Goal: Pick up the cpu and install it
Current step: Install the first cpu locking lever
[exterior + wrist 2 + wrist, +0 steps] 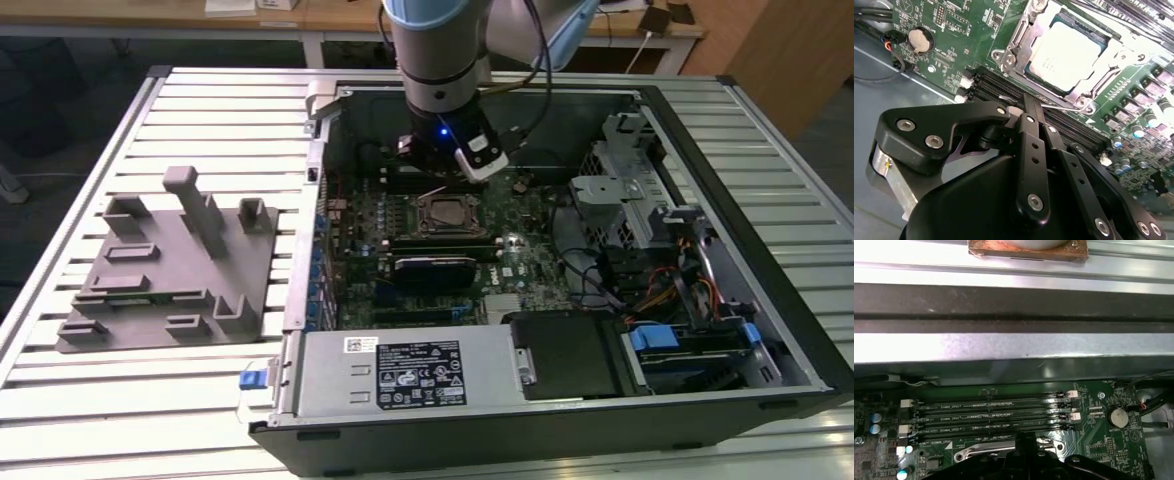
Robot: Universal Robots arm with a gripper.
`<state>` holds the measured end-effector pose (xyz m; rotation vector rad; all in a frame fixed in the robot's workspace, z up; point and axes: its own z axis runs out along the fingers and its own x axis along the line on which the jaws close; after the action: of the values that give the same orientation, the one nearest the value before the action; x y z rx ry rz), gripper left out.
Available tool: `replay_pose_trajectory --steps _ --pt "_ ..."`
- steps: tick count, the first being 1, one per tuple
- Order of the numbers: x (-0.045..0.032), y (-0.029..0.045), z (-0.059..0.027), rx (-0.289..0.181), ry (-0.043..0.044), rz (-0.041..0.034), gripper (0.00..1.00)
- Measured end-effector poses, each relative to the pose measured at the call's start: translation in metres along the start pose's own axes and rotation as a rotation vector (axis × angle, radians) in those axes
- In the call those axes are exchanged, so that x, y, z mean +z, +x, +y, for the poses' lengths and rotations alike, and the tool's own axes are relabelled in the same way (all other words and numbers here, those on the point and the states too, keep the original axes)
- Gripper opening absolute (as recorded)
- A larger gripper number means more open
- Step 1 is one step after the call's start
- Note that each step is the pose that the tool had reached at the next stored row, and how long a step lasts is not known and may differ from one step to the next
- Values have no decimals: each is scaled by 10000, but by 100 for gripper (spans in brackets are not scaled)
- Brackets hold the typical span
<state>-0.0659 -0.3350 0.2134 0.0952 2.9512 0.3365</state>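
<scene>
1. The cpu [1066, 52] lies in the socket [1004, 57] on the motherboard.
2. The hand [1032, 102], fingers pressed together and empty, hangs just beside it over the memory slots [989, 87].
3. If it drifts sideways, I'd guess it could snag the thin lever [1064, 106] or scrape the board.

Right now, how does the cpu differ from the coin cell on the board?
Shape: the cpu is square, the coin cell is round.
Size: the cpu is clearly the larger of the two in the second wrist view.
Seating: the cpu sits inside the metal socket frame, while the coin cell sits apart on open board.
Shared: both have pale metal tops and lie flat on the green motherboard.
</scene>
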Motion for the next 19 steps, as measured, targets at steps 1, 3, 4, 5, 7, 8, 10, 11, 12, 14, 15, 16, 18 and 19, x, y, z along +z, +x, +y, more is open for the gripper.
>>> replay_pose_trajectory --steps 1,3,4,5,7,8,10,11,12,14,15,16,18,19 --pt "7 1 -1 26 3 -36 11" --pt "20 3 -4 89 10 -117 11" --pt "26 4 -6 129 17 -148 11" --pt "27 4 -6 164 25 -156 11" --pt "35 6 -7 302 53 -192 11" --pt "40 7 -8 396 77 -216 11" --pt "50 9 -2 504 99 -241 11" --pt "59 11 11 528 106 -248 11" --pt "68 13 28 538 111 -251 11" --pt "84 17 61 544 124 -254 11" --pt "90 19 71 544 142 -256 11" --pt "95 20 76 542 167 -257 11" --pt "104 22 76 540 269 -272 11" --pt "109 23 75 557 320 -285 11"
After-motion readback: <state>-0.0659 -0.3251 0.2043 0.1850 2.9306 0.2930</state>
